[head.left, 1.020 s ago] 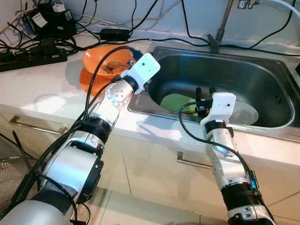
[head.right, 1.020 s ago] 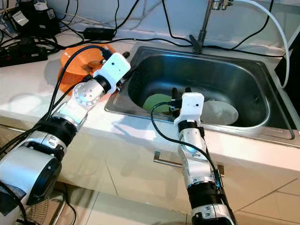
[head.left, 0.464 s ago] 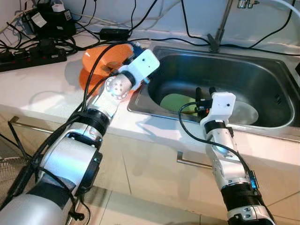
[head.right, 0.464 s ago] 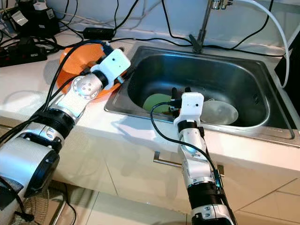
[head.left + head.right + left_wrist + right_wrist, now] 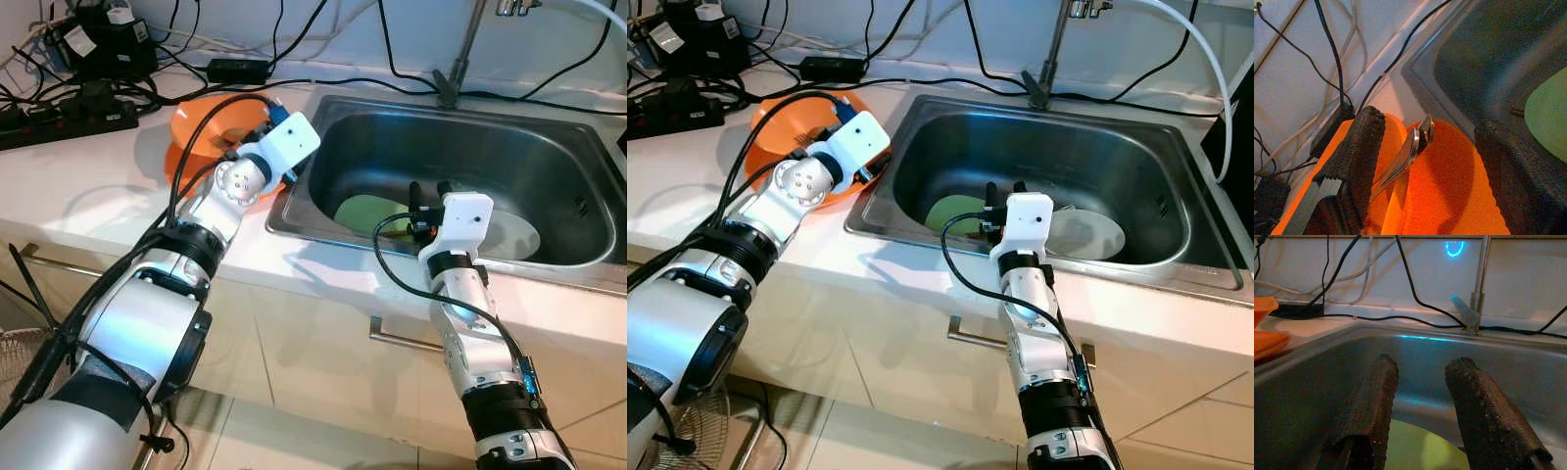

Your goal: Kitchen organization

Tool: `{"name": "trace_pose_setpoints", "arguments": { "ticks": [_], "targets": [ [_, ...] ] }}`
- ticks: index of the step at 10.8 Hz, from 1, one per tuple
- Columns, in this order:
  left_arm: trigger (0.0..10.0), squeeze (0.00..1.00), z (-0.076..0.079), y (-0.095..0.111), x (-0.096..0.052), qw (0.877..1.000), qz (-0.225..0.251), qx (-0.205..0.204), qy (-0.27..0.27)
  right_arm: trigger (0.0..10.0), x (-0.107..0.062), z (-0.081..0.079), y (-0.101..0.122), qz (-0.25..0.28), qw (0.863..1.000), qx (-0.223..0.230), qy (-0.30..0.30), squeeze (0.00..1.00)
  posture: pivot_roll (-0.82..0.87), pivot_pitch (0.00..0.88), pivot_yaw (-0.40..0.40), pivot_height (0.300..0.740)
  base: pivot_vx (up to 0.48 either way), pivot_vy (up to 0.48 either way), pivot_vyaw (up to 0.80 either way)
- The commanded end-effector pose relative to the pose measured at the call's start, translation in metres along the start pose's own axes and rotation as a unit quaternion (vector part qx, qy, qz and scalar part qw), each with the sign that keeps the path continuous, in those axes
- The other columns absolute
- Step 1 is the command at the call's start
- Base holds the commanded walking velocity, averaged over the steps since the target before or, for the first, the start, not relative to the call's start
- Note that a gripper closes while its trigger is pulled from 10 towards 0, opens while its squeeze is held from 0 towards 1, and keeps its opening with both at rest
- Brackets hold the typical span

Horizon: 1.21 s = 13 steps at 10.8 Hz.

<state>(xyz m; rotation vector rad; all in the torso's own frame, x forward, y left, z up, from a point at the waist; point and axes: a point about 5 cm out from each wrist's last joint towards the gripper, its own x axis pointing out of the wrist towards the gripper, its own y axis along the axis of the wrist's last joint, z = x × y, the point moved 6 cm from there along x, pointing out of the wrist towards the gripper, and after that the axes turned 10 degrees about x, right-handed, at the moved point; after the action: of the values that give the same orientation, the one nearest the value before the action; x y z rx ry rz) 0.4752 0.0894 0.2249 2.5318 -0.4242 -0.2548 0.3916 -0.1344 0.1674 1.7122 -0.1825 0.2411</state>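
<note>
I see a steel sink [image 5: 549,147] at upper right of the head views, holding a flat green plate [image 5: 367,211] and a pale round plate [image 5: 514,235]. Left of it, on the white surface [image 5: 88,186], sit stacked orange bowls [image 5: 211,132], glossy plastic, with a shiny metal spoon [image 5: 1408,154] lying in them. My left pincer [image 5: 1425,161] hovers over the bowls, fingers apart around the spoon. My right pincer [image 5: 426,191] hangs at the sink's near edge, fingers apart, empty.

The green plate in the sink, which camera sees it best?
The left eye view: the green plate lies on the sink floor, partly behind the right pincer. The wrist views catch just an edge of it.
</note>
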Motion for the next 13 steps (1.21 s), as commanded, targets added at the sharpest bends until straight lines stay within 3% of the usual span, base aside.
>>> {"name": "trace_pose_setpoints", "arguments": {
  "ticks": [1,2,9,11,13],
  "targets": [
    [1.1,0.0,-0.006,-0.002,0.0,1.0,-0.012,0.004,0.006,10.0,-0.008,0.009,-0.021,-0.039,0.999,-0.001,-0.019,0.0,0.15,0.088,0.047,0.74,0.0,0.0,0.0],
    [0.0,0.0,-0.005,-0.003,0.0,1.0,-0.014,0.001,0.005,10.0,-0.009,0.009,-0.02,-0.038,0.999,-0.001,-0.019,0.0,0.15,0.089,0.048,0.74,0.0,0.0,0.0],
    [0.0,0.0,-0.004,-0.007,0.0,1.0,-0.02,0.001,0.008,10.0,-0.012,0.012,-0.021,-0.04,0.999,-0.003,-0.022,0.0,0.14,0.092,0.045,0.74,0.0,0.0,0.0],
    [0.0,0.0,-0.01,-0.005,0.0,1.0,-0.016,0.006,0.025,10.0,-0.012,0.013,-0.021,-0.04,0.999,-0.003,-0.024,0.0,0.14,0.092,0.043,0.74,0.0,0.0,0.0],
    [0.0,0.0,-0.03,-0.001,-0.004,0.998,-0.005,0.02,0.063,10.0,-0.01,0.012,-0.021,-0.04,0.999,-0.003,-0.022,0.0,0.16,0.09,0.039,0.74,0.0,0.0,0.0]
  ]
}}
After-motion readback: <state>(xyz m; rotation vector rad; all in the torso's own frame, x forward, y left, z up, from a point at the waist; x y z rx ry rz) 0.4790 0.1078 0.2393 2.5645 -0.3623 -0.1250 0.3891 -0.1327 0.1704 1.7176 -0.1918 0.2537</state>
